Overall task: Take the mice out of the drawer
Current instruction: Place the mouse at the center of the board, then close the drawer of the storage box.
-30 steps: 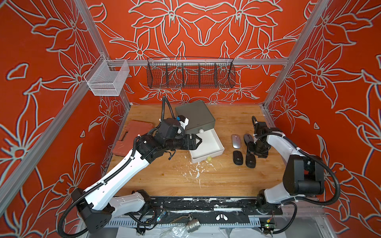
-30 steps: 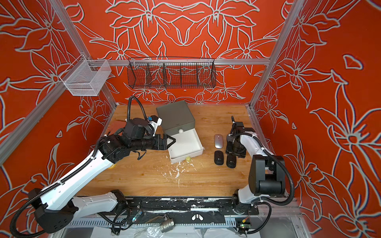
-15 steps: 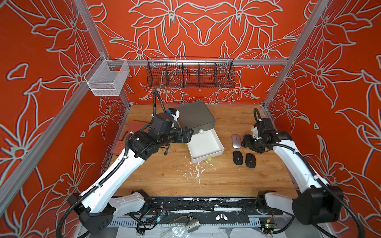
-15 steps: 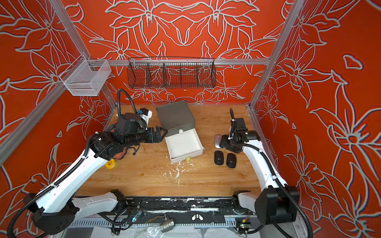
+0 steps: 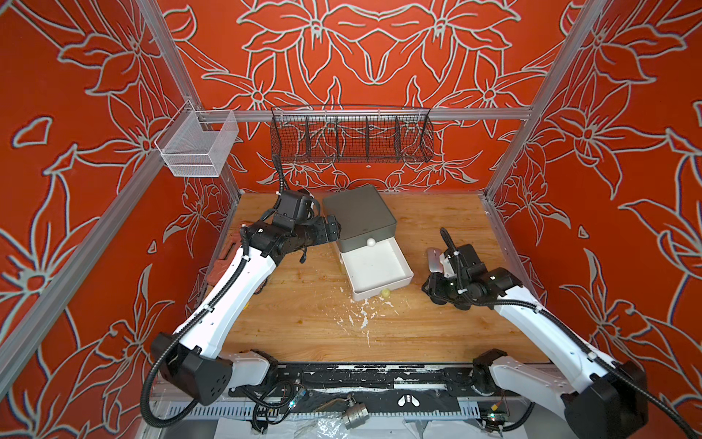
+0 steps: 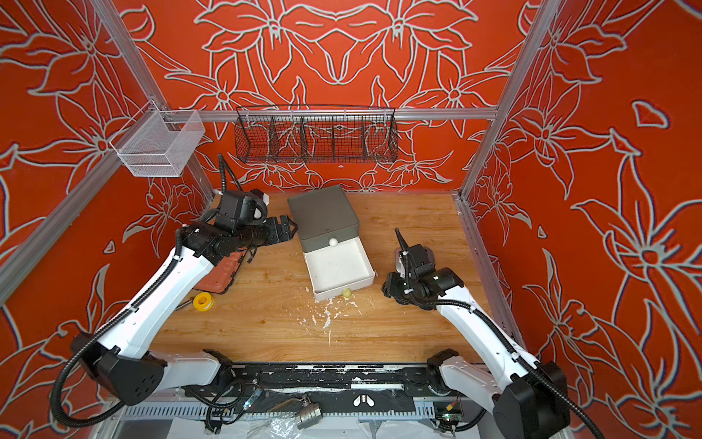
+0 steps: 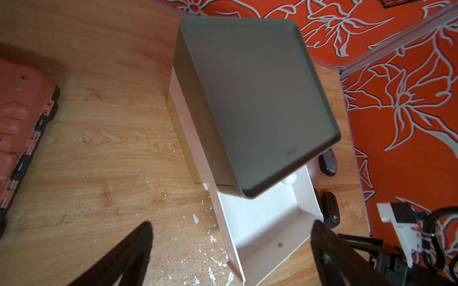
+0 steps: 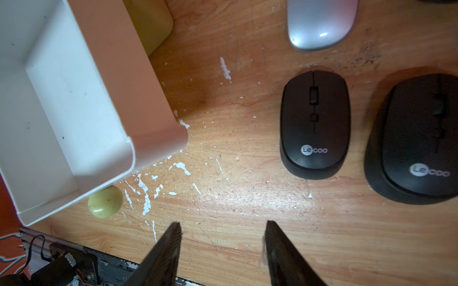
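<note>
Spotter: Both of your arms had moved in the last second. Your left gripper [image 7: 231, 224] had backed off the drawer [image 5: 374, 266] to the left side of the grey box [image 5: 359, 213]. Your right gripper [image 8: 223, 223] had shifted along the row of mice toward the near edge of the tabletop [image 5: 304, 323].

Operator: Was anything left in the drawer?

Spotter: Its white floor was bare wherever it showed, though the part under the box was hidden. I judged the task done or nearly done, with your arms clearing away.

Operator: Where did the mice lie?

Spotter: They lay on the tabletop, right of the drawer. The silver mouse [image 8: 322, 24] and a dark one sat farthest back, with a black mouse [image 8: 313, 123] and a second black mouse [image 8: 416, 141] side by side nearer you. All four lay beyond your right gripper's fingertips and apart from them, none between its jaws.

Operator: And the jaws?

Spotter: Your left jaws stood wide apart and empty. Your right jaws stood partly apart, with only bare wood between them.
</note>
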Robot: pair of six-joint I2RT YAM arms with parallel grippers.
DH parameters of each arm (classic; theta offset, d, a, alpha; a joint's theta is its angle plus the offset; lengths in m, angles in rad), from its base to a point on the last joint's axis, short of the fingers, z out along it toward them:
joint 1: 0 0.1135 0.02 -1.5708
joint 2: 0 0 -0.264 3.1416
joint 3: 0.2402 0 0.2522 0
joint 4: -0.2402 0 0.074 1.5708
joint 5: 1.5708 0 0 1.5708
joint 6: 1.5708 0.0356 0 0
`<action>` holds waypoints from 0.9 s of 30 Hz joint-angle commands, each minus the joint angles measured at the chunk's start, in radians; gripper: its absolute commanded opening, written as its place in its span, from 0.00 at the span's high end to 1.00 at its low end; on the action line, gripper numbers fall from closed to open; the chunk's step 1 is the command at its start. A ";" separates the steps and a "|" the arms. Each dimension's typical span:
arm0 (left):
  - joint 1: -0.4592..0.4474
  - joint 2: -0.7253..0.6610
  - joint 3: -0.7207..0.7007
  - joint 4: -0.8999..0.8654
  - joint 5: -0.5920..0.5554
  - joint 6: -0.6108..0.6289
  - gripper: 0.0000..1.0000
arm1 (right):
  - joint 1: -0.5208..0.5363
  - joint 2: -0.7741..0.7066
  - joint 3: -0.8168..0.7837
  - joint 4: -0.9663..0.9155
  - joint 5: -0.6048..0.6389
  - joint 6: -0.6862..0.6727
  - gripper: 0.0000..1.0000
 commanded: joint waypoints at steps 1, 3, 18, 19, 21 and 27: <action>0.013 0.039 0.027 0.026 0.040 -0.014 0.03 | 0.053 -0.006 -0.040 0.084 0.039 0.075 0.43; 0.020 0.076 0.044 0.029 0.055 -0.013 0.03 | 0.078 0.008 -0.050 0.105 0.065 0.102 0.44; 0.029 0.232 0.069 0.019 0.095 0.016 0.13 | 0.221 0.139 -0.006 0.281 0.208 0.223 0.48; 0.030 0.235 0.064 0.021 0.103 0.015 0.14 | 0.224 0.142 0.001 0.284 0.219 0.230 0.48; 0.029 0.237 0.056 0.020 0.112 0.016 0.16 | 0.226 0.147 0.008 0.298 0.234 0.241 0.48; 0.028 0.241 0.034 0.025 0.138 0.015 0.21 | 0.227 0.197 0.065 0.314 0.287 0.268 0.48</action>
